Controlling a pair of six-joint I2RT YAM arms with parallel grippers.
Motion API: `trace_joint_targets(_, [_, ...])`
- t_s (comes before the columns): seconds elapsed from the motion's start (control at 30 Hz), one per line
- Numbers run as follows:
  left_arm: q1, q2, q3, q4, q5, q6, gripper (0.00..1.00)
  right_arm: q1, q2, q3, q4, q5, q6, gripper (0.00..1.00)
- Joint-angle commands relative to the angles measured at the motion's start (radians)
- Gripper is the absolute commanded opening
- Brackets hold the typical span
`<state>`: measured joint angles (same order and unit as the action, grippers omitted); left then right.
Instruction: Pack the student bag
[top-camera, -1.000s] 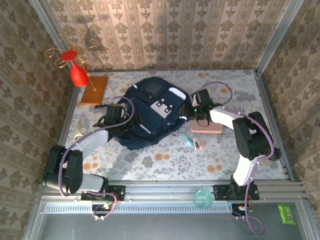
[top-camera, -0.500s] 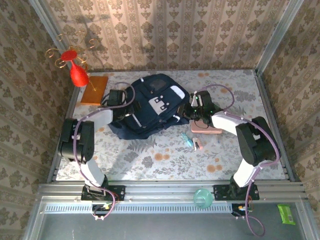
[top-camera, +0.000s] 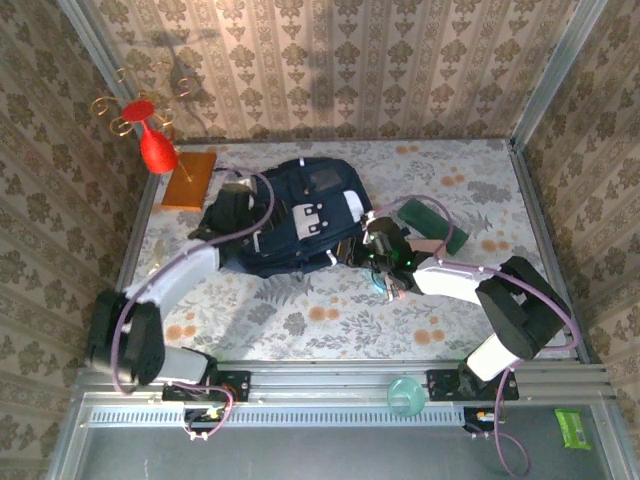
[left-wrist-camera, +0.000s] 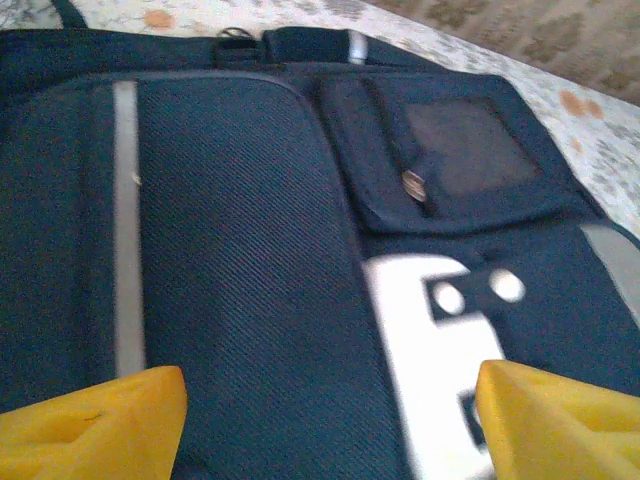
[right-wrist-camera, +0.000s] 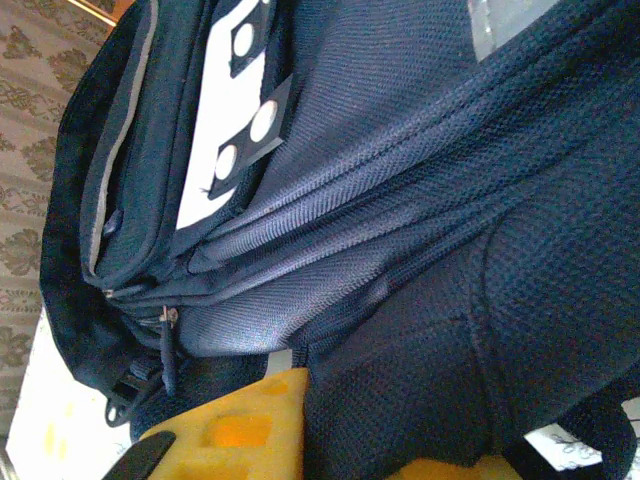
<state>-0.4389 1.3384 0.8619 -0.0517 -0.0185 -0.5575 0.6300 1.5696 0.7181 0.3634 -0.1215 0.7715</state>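
Observation:
The student bag (top-camera: 305, 210), dark navy with a grey-white front patch, lies flat in the middle of the table. My left gripper (top-camera: 248, 222) hovers at its left side. In the left wrist view it (left-wrist-camera: 330, 430) stands open over the bag's front panel (left-wrist-camera: 230, 250), with the yellow fingers (left-wrist-camera: 95, 425) wide apart and the white patch (left-wrist-camera: 420, 330) near the right one. My right gripper (top-camera: 358, 248) is at the bag's right lower edge. In the right wrist view it (right-wrist-camera: 350, 450) is shut on a fold of the bag's navy fabric (right-wrist-camera: 420, 330).
A dark green book (top-camera: 432, 222) lies right of the bag over a pink case (top-camera: 428, 244). Small teal and pink items (top-camera: 385, 286) lie in front of the right gripper. A red vase (top-camera: 155, 145) and an orange board (top-camera: 188, 178) stand at the back left.
The right gripper has closed on the bag's edge and drawn toward the front. The bag has shifted and turned. The left arm has stayed at the bag's left side. A green book now shows.

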Motion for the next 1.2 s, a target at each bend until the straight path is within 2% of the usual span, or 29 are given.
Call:
trace_joint_targets(0.0, [-0.101,-0.085,-0.088,-0.111,-0.138,-0.049,0.77,0.046,-0.029,-0.018,0.191,0.113,-0.001,0.18])
trace_joint_targets(0.17, [-0.241,-0.099,-0.117,-0.17,-0.195,-0.108,0.76,0.106,-0.011,-0.054,0.293,0.171,-0.007,0.19])
trace_joint_targets(0.4, [-0.324,0.034,-0.054,-0.231,-0.284,-0.088,0.65,0.123,0.014,-0.058,0.319,0.181,-0.001,0.18])
trace_joint_targets(0.8, [-0.306,0.151,-0.001,-0.227,-0.247,0.003,0.45,0.123,0.033,-0.051,0.313,0.164,0.008,0.16])
trace_joint_targets(0.97, [-0.302,0.183,0.029,-0.235,-0.221,0.03,0.44,0.123,0.022,-0.072,0.309,0.183,0.006,0.16])
trace_joint_targets(1.17, [-0.305,0.197,0.041,-0.253,-0.195,0.031,0.29,0.123,0.018,-0.057,0.284,0.175,-0.003,0.15])
